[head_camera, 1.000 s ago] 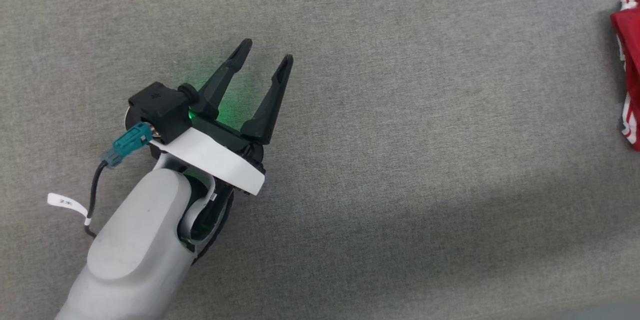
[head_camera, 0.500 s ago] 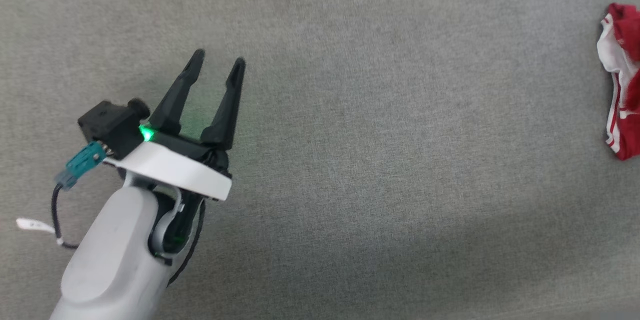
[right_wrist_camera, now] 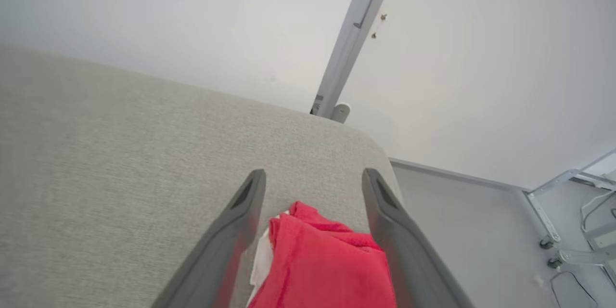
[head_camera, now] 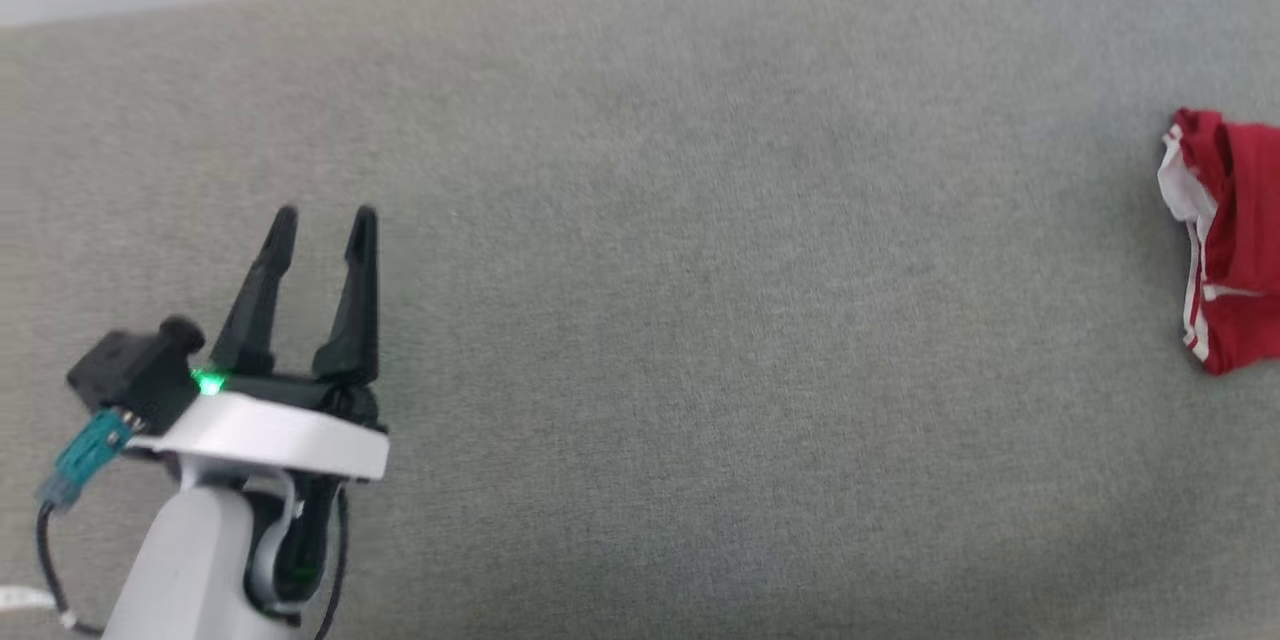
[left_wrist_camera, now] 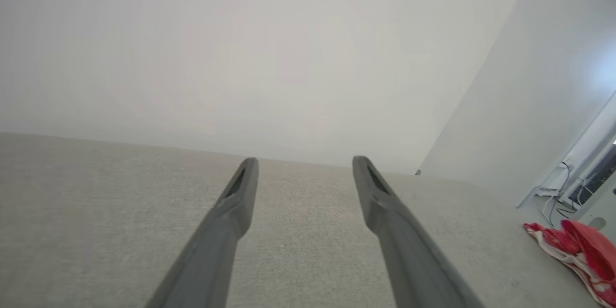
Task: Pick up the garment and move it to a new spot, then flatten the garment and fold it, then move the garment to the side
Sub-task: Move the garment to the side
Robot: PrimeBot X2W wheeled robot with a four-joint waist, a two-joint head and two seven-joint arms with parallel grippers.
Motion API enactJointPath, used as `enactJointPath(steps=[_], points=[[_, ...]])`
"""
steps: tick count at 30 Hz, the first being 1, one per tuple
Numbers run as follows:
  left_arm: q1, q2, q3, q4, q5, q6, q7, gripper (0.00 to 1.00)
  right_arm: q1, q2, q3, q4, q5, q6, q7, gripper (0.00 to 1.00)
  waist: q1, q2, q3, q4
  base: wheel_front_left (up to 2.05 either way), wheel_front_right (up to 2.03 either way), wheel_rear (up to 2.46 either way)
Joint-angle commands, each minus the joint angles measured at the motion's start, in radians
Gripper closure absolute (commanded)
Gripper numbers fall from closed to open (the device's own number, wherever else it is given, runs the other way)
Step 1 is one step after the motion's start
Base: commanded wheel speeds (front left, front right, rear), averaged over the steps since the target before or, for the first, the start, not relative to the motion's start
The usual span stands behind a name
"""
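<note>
Left gripper (head_camera: 325,215): long dark fingers spread, holding nothing.
Right gripper (right_wrist_camera: 314,173): fingers spread wide, gripping nothing.
Crumpled red-and-white jersey T-shirt (right_wrist_camera: 327,260): on grey woven surface (head_camera: 700,320), seen between right fingers in the right wrist view; contact unclear.

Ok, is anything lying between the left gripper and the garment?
No. In the head view, the grey fabric surface between the left gripper and the garment at the right edge is bare.

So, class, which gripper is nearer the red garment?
Right. The right gripper has its open fingers close to the garment; the left gripper sits open, far across the grey surface from it.
</note>
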Motion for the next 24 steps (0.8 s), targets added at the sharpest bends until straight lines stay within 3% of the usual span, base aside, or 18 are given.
enactJointPath(steps=[1,12,24], points=[[0.026,0.006,0.019,-0.002,0.014,-0.003,-0.005,0.00,0.027,0.002,0.004,-0.015,0.012,-0.005,-0.022,0.00,0.0000,-0.0001,-0.046,0.021,0.00,0.00,0.00],[0.182,0.010,0.103,0.014,0.072,-0.003,-0.005,0.00,0.207,0.069,-0.045,-0.118,0.021,-0.005,-0.088,0.00,0.0000,-0.0001,-0.169,0.068,0.00,0.00,0.00],[0.328,-0.013,0.235,0.013,0.152,-0.003,-0.005,0.00,0.504,0.194,-0.377,-0.402,-0.225,-0.005,-0.087,0.00,0.0000,-0.0001,-0.240,0.092,0.00,0.00,0.00]])
